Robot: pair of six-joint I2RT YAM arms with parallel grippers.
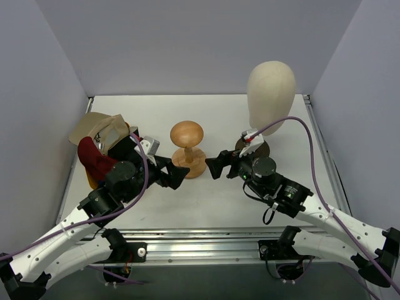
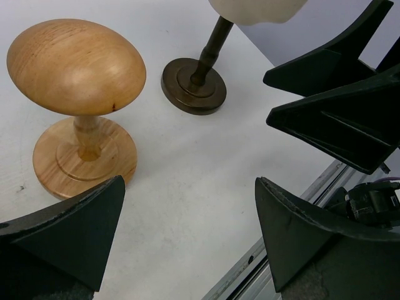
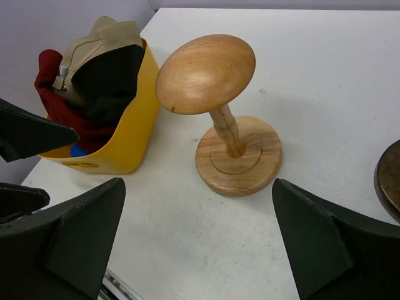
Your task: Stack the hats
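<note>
The hats lie bundled in a yellow tray (image 3: 134, 119). The tan baseball cap (image 3: 103, 40) is on top, and the black bucket hat (image 3: 112, 78) is tucked under it. The dark red bucket hat (image 3: 53, 94) spills over the rim, and a scrap of the bright blue baseball cap (image 3: 78, 150) shows low down. The tray sits just behind the left tool (image 1: 178, 174), on its outer side, well apart from the right tool (image 1: 210, 167). Both tools hover above the surface (image 1: 219, 203) with their jaws spread wide and holding nothing, tips pointing toward each other. The wooden mushroom-shaped stand (image 1: 187, 147) stands just beyond the gap between them. The cream mannequin head (image 1: 270, 94), on a dark round base, rises behind the right tool.
</note>
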